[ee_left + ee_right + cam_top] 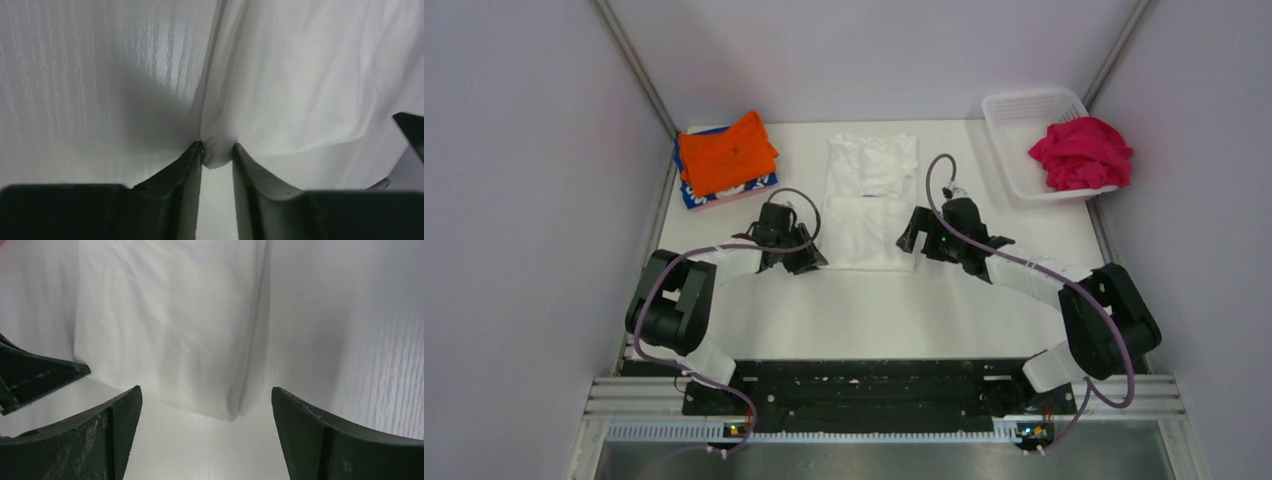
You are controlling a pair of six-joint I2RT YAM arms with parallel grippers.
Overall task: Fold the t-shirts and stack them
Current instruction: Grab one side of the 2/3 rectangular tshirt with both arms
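Left gripper (217,151) pinching the near left corner of the white t-shirt (869,200); right gripper (206,390) spread wide over its near right corner, grasping nothing.
White t-shirt lies folded to a long strip at the centre of the table (874,310). Orange t-shirt (724,155) rests on the blue-patterned t-shirt (692,195), far left. Magenta-pink t-shirt (1081,152) sits bunched in the basket (1014,110), far right.

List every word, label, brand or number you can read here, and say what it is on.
No readable text anywhere.
The white t-shirt, orange t-shirt, pink t-shirt and basket show no lettering.
The blue-patterned t-shirt under the orange one has white marks too small to read.
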